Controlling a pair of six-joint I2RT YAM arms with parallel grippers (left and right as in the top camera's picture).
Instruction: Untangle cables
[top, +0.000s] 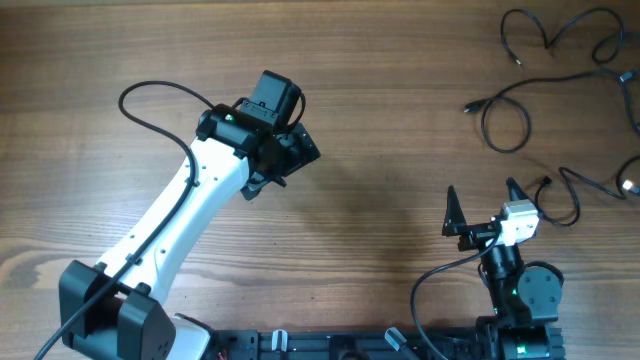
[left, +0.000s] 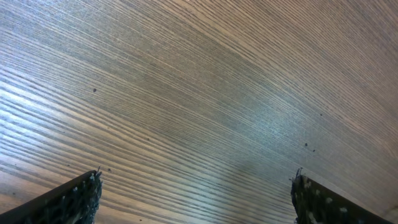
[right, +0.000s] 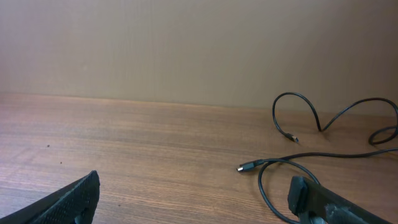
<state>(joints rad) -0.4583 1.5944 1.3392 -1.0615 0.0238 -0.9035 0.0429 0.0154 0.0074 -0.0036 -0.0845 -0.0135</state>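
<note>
1. Overhead view: the cables (top: 470, 106) lie as separate loose black strands on the far right part of the table (top: 380, 60), spread out rather than bundled. One curls near the far edge, one forms a loop closer to the middle, and one runs just beside the right gripper (top: 485, 203)
2. The right gripper sits low on the right side, near the table's front edge, its two jaws spread wide with nothing between them. The nearest strand passes close on its right; whether it touches the gripper I cannot tell
3. The left gripper (top: 292, 150) is at the end of the white left arm (top: 190, 215), over the middle-left of the table and well apart from the cables. From above, the wrist hides its jaws
4. Left wrist view: the two fingers (left: 74, 199) show in the bottom corners, set wide apart, with only bare wood grain between them, so this gripper holds nothing
5. Right wrist view: the fingers (right: 68, 202) stand wide apart in the lower corners, empty. Beyond them, right of centre, one cable loops on the wood with its plug end (right: 244, 167) pointing left, and another arches farther back, its tip resting on the table
</note>
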